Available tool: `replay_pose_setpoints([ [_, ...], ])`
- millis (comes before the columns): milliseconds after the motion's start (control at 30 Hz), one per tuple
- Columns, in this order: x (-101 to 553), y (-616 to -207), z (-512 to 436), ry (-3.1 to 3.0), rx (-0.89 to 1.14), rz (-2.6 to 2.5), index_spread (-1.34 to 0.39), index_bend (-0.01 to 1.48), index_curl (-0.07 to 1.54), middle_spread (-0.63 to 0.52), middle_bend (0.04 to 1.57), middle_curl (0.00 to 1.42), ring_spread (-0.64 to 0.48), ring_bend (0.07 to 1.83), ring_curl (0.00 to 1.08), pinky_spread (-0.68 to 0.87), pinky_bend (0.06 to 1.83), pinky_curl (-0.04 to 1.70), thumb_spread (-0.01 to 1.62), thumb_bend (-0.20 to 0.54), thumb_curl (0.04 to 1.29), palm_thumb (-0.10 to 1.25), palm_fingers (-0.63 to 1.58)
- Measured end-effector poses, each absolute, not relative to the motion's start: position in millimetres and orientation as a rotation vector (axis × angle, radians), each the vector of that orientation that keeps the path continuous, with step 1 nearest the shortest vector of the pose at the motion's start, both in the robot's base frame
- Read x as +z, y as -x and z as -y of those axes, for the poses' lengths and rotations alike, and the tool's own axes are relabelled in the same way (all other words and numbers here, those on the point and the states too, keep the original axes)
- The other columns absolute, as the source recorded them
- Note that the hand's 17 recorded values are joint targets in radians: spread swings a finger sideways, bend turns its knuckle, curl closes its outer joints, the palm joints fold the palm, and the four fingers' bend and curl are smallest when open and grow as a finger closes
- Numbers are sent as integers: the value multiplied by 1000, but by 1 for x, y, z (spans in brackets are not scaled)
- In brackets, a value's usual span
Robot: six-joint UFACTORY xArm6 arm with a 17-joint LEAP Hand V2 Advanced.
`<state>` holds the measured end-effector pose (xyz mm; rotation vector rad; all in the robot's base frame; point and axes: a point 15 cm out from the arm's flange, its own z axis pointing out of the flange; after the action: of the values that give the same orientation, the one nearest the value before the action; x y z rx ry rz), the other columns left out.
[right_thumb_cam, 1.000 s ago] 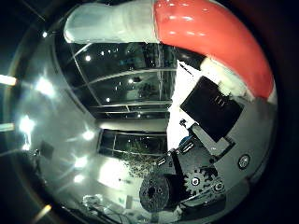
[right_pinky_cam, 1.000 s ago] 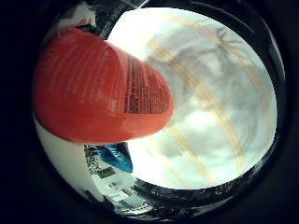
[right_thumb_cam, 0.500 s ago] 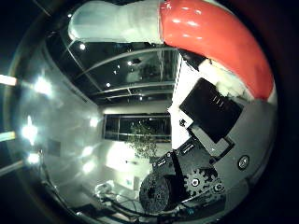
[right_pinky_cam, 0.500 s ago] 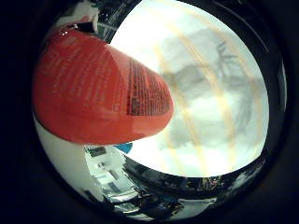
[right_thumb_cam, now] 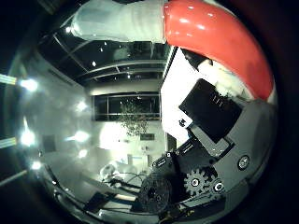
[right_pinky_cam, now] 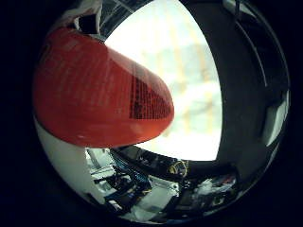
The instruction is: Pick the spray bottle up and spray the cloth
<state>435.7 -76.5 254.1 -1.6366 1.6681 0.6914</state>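
The bottle (right_pinky_cam: 94, 90) lies close against the palm, its red body filling the left half of the little-finger view. In the thumb view the red body curves across the upper right, with its white part at the upper centre. The hand (right_thumb_cam: 210, 140) occupies the right and lower right there; its fingers curl around the bottle. The tabletop (right_pinky_cam: 184, 90), white with faint stripes, lies behind the bottle, centre to upper right.
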Motion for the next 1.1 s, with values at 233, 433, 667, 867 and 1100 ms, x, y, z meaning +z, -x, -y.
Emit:
replay_pose_setpoints([
  [233, 292, -447, 32, 1934, 716, -1639, -186, 1158, 677, -86, 1342, 584, -143, 1464, 553, -181, 1092, 1087, 800, -16, 858, 1048, 1210],
  [433, 305, -450, -21, 2217, 705, -1623, -186, 1156, 675, -86, 1342, 581, -143, 1462, 553, -188, 1073, 1117, 802, -16, 867, 1042, 1212],
  [667, 292, -436, -92, 2574, 673, -1568, -186, 1155, 675, -86, 1341, 580, -143, 1461, 553, -193, 1059, 1139, 798, -16, 877, 1036, 1214],
  [867, 300, -412, -143, 2844, 646, -1489, -186, 1154, 675, -87, 1344, 583, -143, 1460, 553, -197, 1051, 1151, 793, -17, 881, 1027, 1215],
  [1100, 300, -408, -171, 3059, 487, -1523, -187, 1160, 679, -87, 1341, 584, -149, 1460, 553, -200, 1044, 1160, 795, -16, 882, 1020, 1218],
])
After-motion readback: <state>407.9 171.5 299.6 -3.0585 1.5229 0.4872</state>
